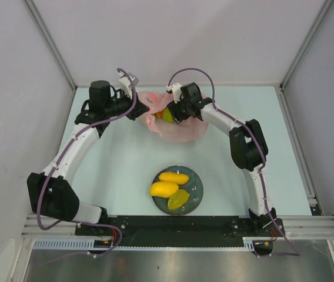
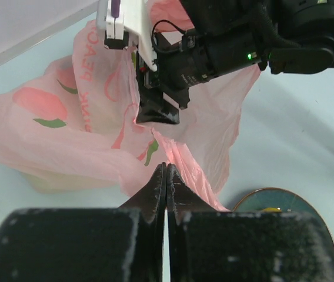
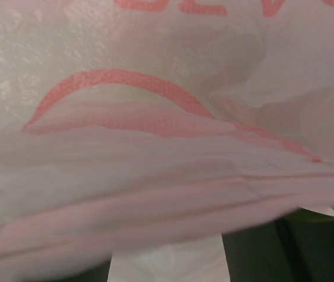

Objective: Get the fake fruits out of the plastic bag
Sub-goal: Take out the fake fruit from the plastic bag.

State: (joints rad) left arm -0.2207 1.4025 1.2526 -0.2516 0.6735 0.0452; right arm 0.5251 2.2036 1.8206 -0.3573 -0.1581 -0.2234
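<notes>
The pink plastic bag (image 1: pixel 181 129) lies crumpled at the table's far middle. My left gripper (image 1: pixel 147 111) is shut on its left edge; in the left wrist view the closed gripper (image 2: pixel 166 167) pinches a twisted strip of the bag (image 2: pixel 90 135). My right gripper (image 1: pixel 173 113) reaches into the bag's mouth beside a yellow-green fruit (image 1: pixel 167 116). The right wrist view is filled with bag film (image 3: pixel 155 117); the right gripper (image 3: pixel 167 261) has its dark fingers (image 3: pixel 284 252) apart, with only pale plastic showing between them. Two yellow mangoes (image 1: pixel 168 183) and a greenish fruit (image 1: pixel 179 199) lie on the plate.
The round dark blue-grey plate (image 1: pixel 197 187) sits at the near middle between the arm bases; its rim (image 2: pixel 273 192) shows low right in the left wrist view. White walls and metal rails close in the table on three sides.
</notes>
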